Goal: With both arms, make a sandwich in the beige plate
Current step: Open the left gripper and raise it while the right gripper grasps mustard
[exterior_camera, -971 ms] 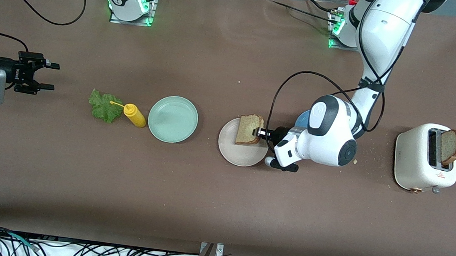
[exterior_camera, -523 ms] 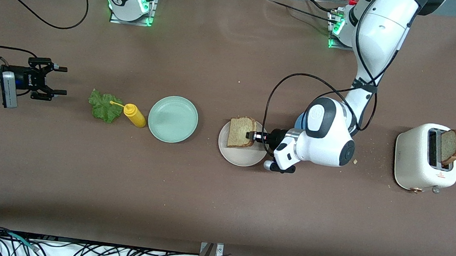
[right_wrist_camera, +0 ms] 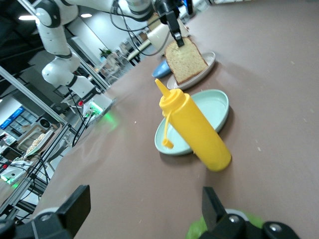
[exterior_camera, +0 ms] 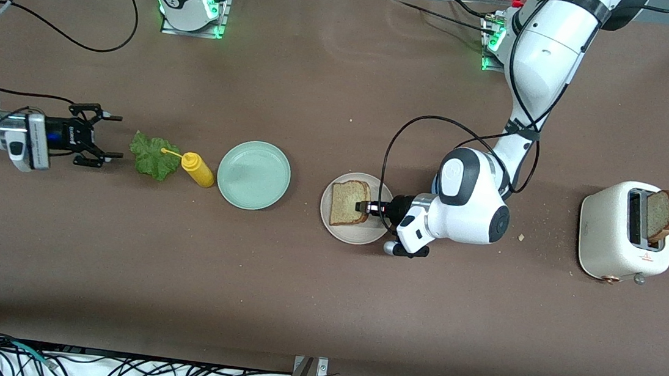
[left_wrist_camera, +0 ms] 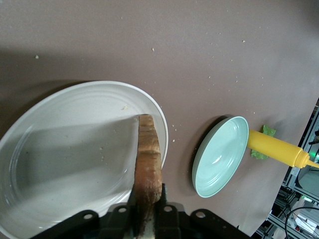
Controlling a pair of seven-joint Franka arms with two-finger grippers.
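A tan bread slice with a dark crust sits tilted in the beige plate, which lies mid-table. My left gripper is shut on the slice's edge toward the left arm's end. In the left wrist view the bread slice runs edge-on from my left gripper out over the beige plate. My right gripper stands open well above the table beside the green lettuce leaf. A second toasted slice sticks up out of the toaster.
A yellow mustard bottle lies against the lettuce, and a mint-green plate sits between it and the beige plate. A blue plate shows in the right wrist view, mostly hidden by the left arm in the front view.
The left arm has brought the bread slice down and laid it flatter in the beige plate. The right gripper has travelled along the table toward the lettuce leaf.
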